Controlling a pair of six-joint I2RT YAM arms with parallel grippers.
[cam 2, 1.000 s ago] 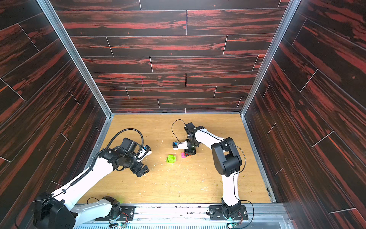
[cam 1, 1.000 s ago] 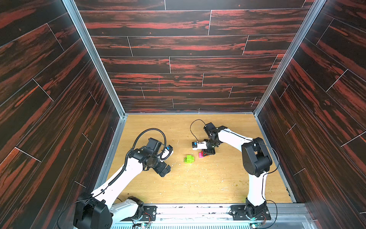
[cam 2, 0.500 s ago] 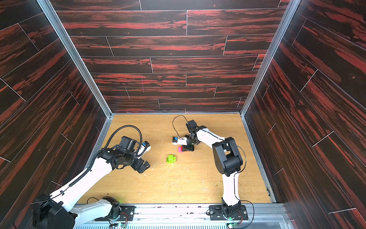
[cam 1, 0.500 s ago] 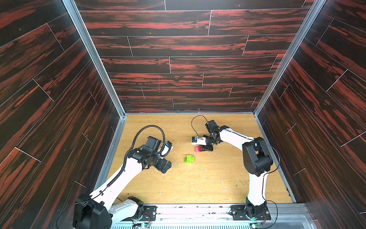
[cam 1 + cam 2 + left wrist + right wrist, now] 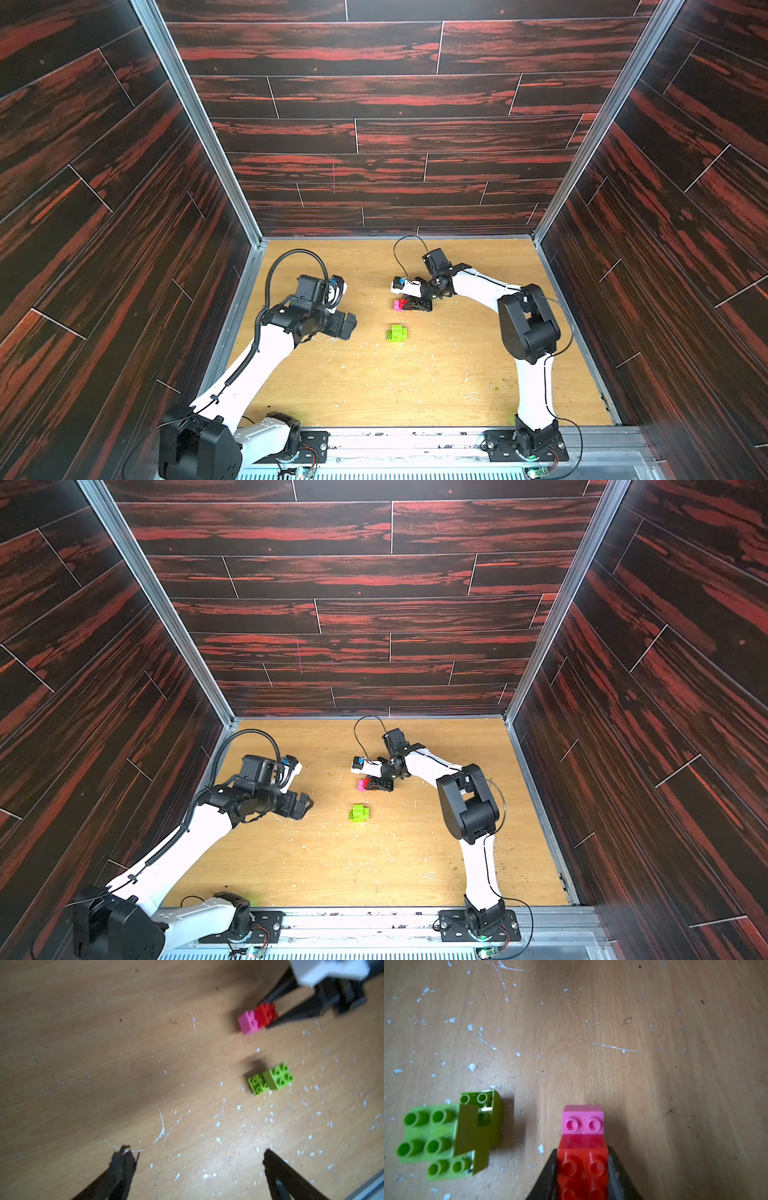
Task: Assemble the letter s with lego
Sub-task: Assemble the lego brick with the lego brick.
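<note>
The right end effector (image 5: 582, 1152) is pinching the red brick (image 5: 582, 1169), one black finger pressed against each of its sides. The pink brick (image 5: 583, 1120) is joined to the red one's far end and sticks out beyond the fingertips. In both top views this red-and-pink pair sits low at the middle of the wooden counter (image 5: 374, 386); whether it rests on the surface or hangs just above it I cannot tell. The lime green cluster (image 5: 452, 1134), what look like three bricks stuck together in a stepped shape, lies on the counter just beside the pair but apart from it, with a strip of bare wood between them. The lego is thus in two separate pieces, and the letter s is not yet whole. The left end effector (image 5: 196, 1153) is spread wide with nothing between its fingers, hanging over scratched, white-flecked wood near the green cluster, on the side away from the right arm
</note>
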